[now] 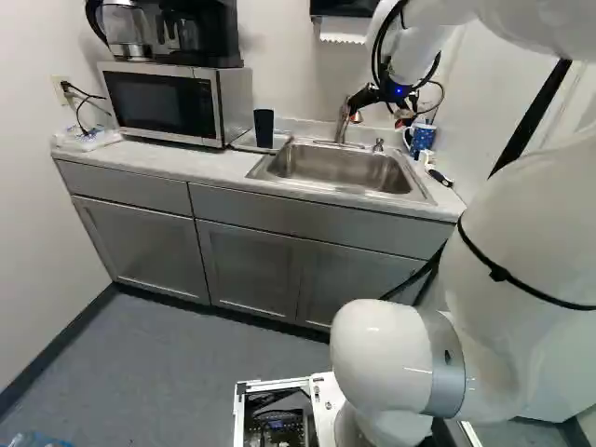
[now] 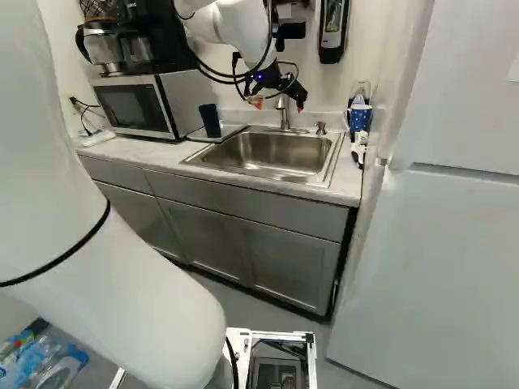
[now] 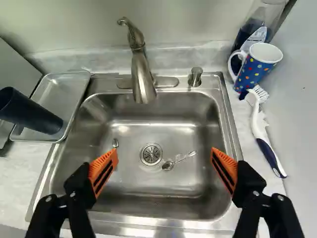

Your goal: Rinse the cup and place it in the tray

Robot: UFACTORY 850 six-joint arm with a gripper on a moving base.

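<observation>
Gripper (image 3: 164,153) spread above the sink (image 3: 158,198); dark cup (image 3: 30,111) stands in the left tray (image 3: 63,91), placing apparently done; rinsing unconfirmed.

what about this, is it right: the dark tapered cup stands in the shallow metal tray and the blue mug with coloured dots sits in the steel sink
Not quite: the wrist view shows the blue mug on the pale countertop beside the sink, not in it. The dark tapered cup does stand in the metal tray.
</observation>
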